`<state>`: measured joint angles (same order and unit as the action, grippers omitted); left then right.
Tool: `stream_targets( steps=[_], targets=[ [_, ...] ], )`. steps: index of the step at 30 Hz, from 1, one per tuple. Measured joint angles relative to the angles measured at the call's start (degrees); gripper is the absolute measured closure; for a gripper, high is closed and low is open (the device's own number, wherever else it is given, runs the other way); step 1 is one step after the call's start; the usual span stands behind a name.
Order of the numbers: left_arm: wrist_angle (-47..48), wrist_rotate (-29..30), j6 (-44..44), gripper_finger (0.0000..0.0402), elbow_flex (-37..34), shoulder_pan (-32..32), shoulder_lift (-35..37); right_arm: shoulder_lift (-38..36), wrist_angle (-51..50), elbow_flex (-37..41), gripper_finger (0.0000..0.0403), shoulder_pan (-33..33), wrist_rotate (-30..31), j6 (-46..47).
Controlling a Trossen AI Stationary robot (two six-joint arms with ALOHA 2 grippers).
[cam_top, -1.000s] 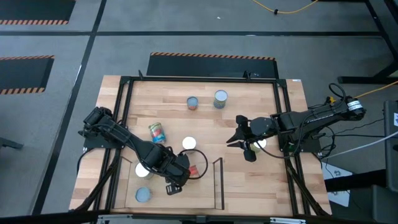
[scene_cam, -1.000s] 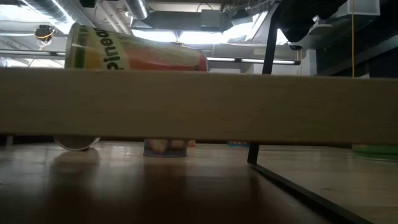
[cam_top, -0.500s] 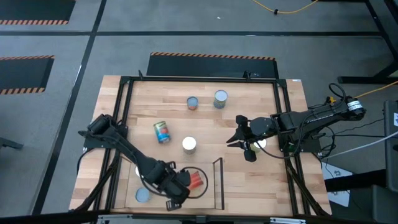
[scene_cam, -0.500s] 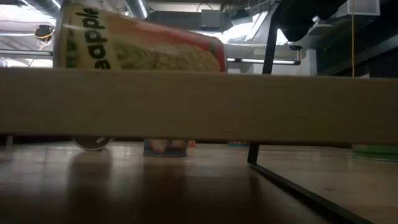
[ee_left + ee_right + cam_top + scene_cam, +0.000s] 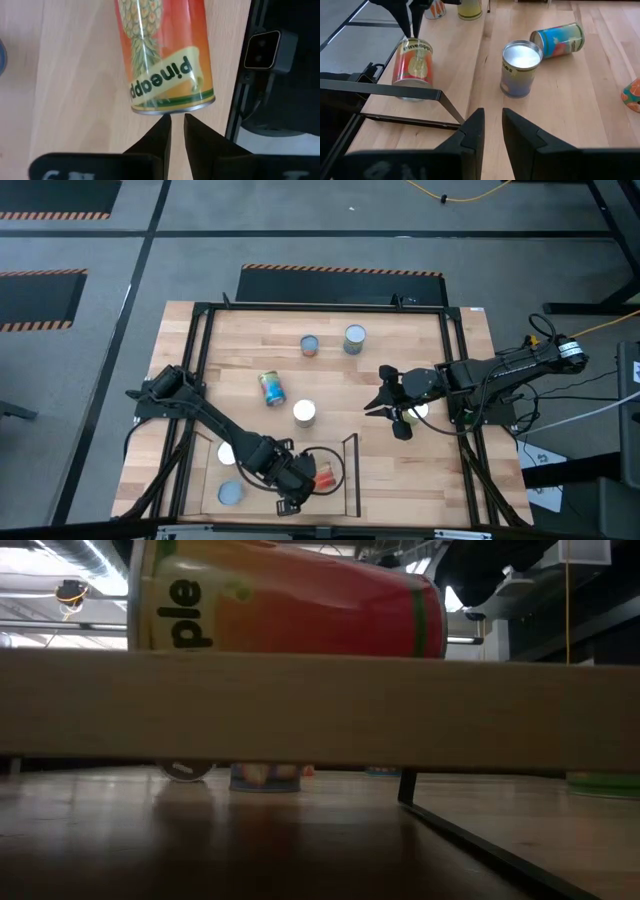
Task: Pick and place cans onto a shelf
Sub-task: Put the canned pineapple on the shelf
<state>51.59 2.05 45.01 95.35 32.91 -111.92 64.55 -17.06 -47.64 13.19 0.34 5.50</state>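
A red-orange pineapple can [image 5: 326, 475] lies on its side on the shelf [image 5: 213, 477], near the shelf's right rail [image 5: 353, 470]. It fills the top of the low view [image 5: 290, 610]. My left gripper [image 5: 300, 482] is shut, its tips at the can's end. Two cans stand on the shelf's left part, one with a white top [image 5: 227, 452] and one with a blue-grey top [image 5: 231, 493]. My right gripper [image 5: 378, 404] is part open and hovers empty over the table's right side, beside a green-labelled can [image 5: 416, 412]. My left gripper has its shut fingertips [image 5: 166, 122] against the rim of the pineapple can's end [image 5: 170, 109]. The fingers come slanting down from the table's left, in line with the can's length. The can lies on its side on the shelf board [image 5: 75, 75].
On the table stand a white-topped can [image 5: 304, 412] and two cans farther back [image 5: 309, 345] [image 5: 354, 337]. A blue can [image 5: 271, 388] lies on its side. The shelf's black rails [image 5: 395, 90] edge the board. Free wood lies between the shelf and my right gripper.
My left gripper has gone toward the table's near edge and right, and the pineapple can has slid and rolled ahead of it along the shelf toward the right rail. The blue lying can has rolled toward the table's right. My right arm has kept still.
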Motion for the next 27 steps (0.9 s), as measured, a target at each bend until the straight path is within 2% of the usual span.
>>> stream_targets(
  steps=[3, 7, 10, 13, 20, 27],
  targets=[
    [0.00, -0.02, -1.67, 0.0360, 0.00, -0.47, 0.00, 0.00, -0.17, 0.00, 0.0331, 0.00, -1.46, 0.40],
    [0.10, 0.00, -2.11, 0.0359, 0.00, -0.79, 0.00, 0.00, -1.40, 0.49, 0.0331, 0.23, -7.84, 2.55],
    [0.20, 0.00, -2.13, 0.0358, 0.00, -0.77, 0.00, -0.01, -0.49, 3.16, 0.0331, 1.30, -11.77, 4.64],
    [0.20, -0.02, -2.13, 0.0361, 0.00, -0.76, 0.00, 0.00, 1.16, 6.84, 0.0331, 3.02, -12.92, 7.31],
    [0.20, 0.00, -2.19, 0.0362, 0.00, -0.94, 0.00, 0.00, 13.44, 15.95, 0.0331, 6.15, -13.09, 11.07],
    [0.20, 0.26, -5.39, 0.0362, 0.00, -2.11, 0.00, 0.00, 28.28, 22.82, 0.0331, 6.58, -13.07, 12.24]
  ],
)
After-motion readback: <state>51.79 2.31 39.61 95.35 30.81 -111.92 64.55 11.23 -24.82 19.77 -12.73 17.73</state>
